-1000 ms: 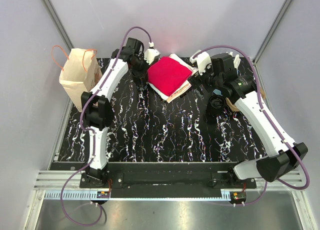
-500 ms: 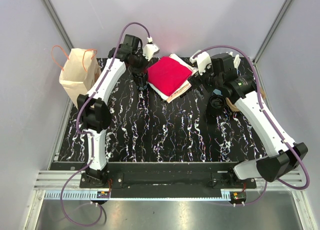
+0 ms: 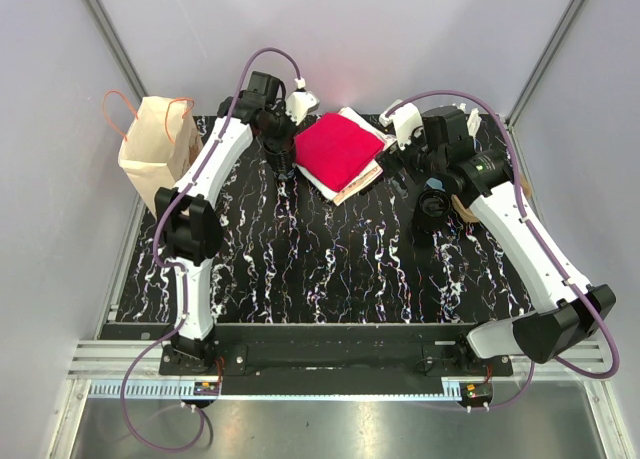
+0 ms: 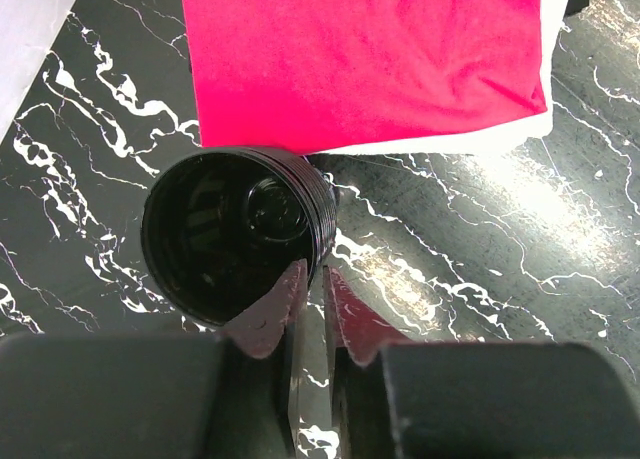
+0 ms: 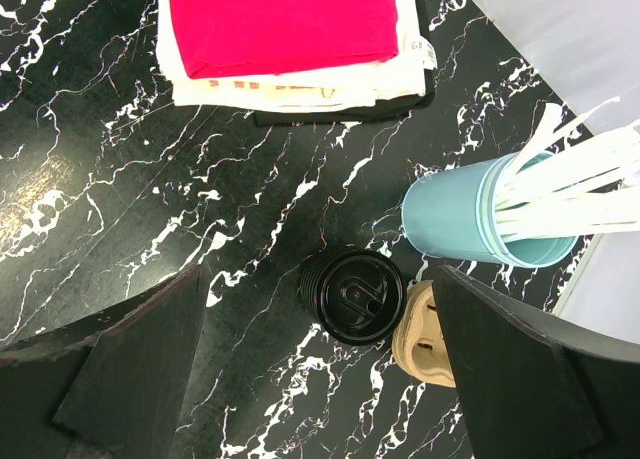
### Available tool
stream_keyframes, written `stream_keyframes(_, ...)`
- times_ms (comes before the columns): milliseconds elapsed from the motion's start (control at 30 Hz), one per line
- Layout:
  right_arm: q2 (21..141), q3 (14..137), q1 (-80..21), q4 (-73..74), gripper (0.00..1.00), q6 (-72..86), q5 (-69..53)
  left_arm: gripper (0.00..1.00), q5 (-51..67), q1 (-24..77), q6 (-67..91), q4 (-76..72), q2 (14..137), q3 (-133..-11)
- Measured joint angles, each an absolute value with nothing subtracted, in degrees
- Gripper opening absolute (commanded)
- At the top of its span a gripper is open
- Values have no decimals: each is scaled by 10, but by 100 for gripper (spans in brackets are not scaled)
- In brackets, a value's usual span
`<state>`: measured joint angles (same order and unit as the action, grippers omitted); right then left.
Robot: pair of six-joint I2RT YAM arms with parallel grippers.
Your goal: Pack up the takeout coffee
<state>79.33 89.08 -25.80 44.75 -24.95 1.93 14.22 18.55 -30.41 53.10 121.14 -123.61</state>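
Black cup [image 4: 235,234] upright, mouth up, left of frame. Left hand [image 4: 312,274] fingers barely apart beside it. Right hand [image 5: 320,279] spread.

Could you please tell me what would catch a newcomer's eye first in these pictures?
The bright red cloth on top of a folded stack at the far middle of the black marbled table stands out most. A tan paper bag with orange handles stands at the far left corner. On the right, a teal cup full of white straws sits beside a stack of black lids.
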Motion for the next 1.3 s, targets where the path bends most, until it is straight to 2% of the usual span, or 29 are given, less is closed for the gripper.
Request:
stream_keyframes(100,794,891,-258,448,100,-249,19,15,142,185,-304,531,1211,-1236)
stream_keyframes(367,794,891,-258,448,100,-249,19,29,142,185,-306,531,1216,-1236)
stream_keyframes(1300,794,891,-258,446,100,-249,20,28,145,185,-312,528,1250,-1223)
